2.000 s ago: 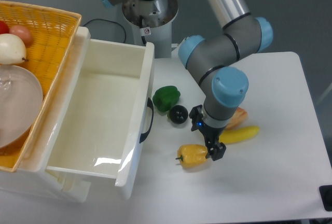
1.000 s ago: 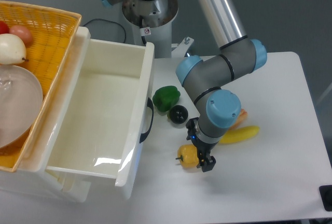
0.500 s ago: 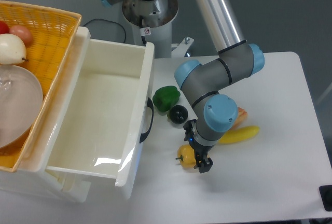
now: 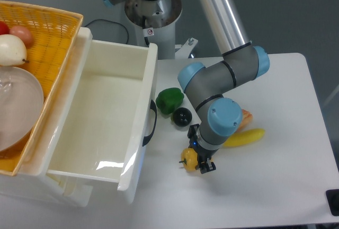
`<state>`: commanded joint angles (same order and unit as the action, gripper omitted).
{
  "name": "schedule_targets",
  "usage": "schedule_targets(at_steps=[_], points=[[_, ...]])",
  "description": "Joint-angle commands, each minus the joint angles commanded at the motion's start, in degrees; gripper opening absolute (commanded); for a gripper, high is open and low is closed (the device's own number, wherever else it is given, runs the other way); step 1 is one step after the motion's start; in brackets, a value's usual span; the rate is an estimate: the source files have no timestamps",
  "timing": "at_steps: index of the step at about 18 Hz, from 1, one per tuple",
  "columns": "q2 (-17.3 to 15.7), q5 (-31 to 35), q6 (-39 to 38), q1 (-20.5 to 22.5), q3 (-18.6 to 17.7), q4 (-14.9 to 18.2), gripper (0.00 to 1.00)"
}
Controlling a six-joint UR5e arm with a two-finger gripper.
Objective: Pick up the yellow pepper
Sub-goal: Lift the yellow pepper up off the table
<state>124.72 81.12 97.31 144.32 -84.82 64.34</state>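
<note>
One yellow pepper under one end effector, jaws astride.

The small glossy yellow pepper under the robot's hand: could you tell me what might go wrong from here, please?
1. The hand covers most of the small glossy yellow pepper, so its grip cannot be judged; the lobed, shiny skin might slip on lifting.
2. The pepper could roll toward the white open drawer.
3. The long yellow banana and round black ball lie close and may be nudged.
</note>
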Motion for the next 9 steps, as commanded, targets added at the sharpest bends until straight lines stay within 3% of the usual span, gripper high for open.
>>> schedule_targets(at_steps=[7,9], points=[[-2.2,-1.7,-0.5,0.4,1.6,0.5,0.41],[-3.5,-1.6,-0.5,0.6,1.6,2.3,0.41]])
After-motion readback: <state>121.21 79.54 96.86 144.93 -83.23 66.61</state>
